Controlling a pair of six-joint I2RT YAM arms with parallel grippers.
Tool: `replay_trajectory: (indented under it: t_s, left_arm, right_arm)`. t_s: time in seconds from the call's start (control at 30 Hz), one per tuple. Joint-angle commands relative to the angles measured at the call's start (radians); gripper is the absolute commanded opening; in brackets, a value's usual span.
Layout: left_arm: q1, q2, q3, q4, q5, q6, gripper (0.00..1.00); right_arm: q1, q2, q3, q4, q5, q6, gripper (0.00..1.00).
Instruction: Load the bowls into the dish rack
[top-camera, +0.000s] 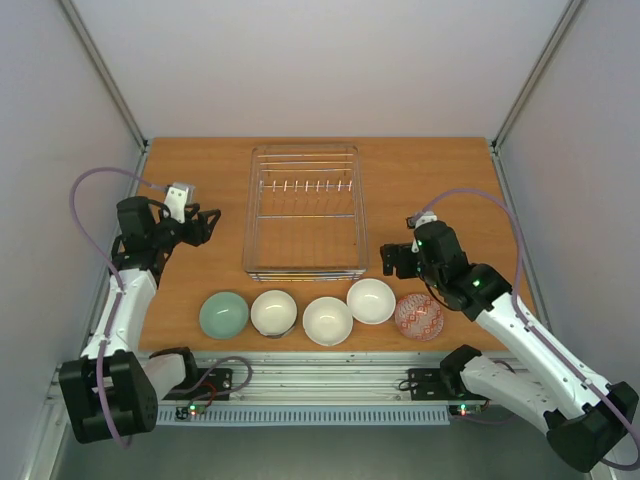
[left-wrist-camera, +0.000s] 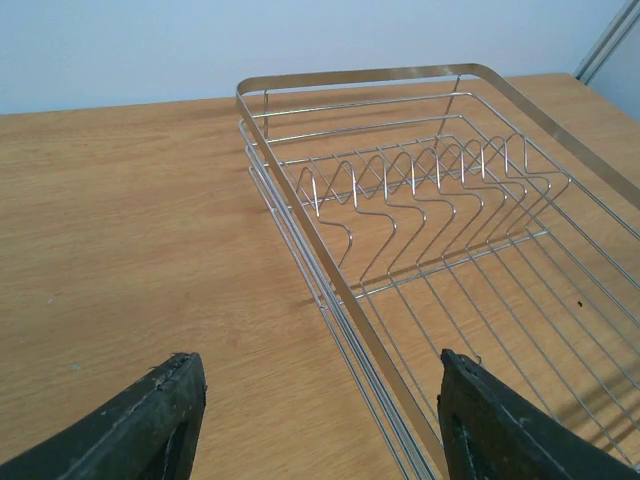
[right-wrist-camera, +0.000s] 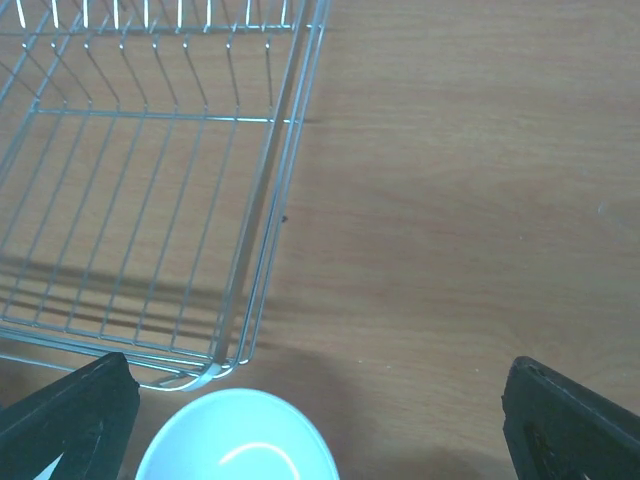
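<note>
— Five bowls (top-camera: 327, 320) sit in a row on the surface (top-camera: 200, 170), just near of the dish rack (top-camera: 250, 210). The left pincer (top-camera: 208, 224) and right pincer (top-camera: 390, 260) are both spread, empty.
— They look glazed: probably light, stiff, slick, breakable. I'd pinch one rim.

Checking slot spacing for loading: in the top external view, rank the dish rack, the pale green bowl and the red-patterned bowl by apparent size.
1. dish rack: by far the largest.
2. pale green bowl and red-patterned bowl: they look alike in size, so no ranking between them.
</note>
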Motion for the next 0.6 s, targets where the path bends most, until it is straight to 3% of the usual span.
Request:
replay_trajectory:
  t_s: [0.0, 0.2, 0.33, 0.47, 0.57]
  left_arm:
    - [0.007, 0.007, 0.015, 0.015, 0.015, -0.005, 0.64]
    - [0.007, 0.01, 0.015, 0.015, 0.016, -0.004, 0.64]
    - [0.007, 0.01, 0.014, 0.016, 0.015, -0.004, 0.64]
    - [0.007, 0.01, 0.014, 0.014, 0.028, -0.001, 0.64]
    - [0.006, 0.014, 0.017, 0.004, 0.047, 0.001, 0.64]
  right_arm:
    - [0.009, -0.003, -0.009, -0.019, 0.037, 0.018, 0.98]
    - [0.009, -0.034, 0.011, -0.077, 0.154, 0.099, 0.99]
    - [0.009, -0.11, 0.008, -0.145, 0.273, 0.24, 0.99]
    - [0.008, -0.184, -0.014, -0.16, 0.21, 0.226, 0.98]
    - [0.008, -0.129, 0.001, -0.291, 0.197, 0.341, 0.93]
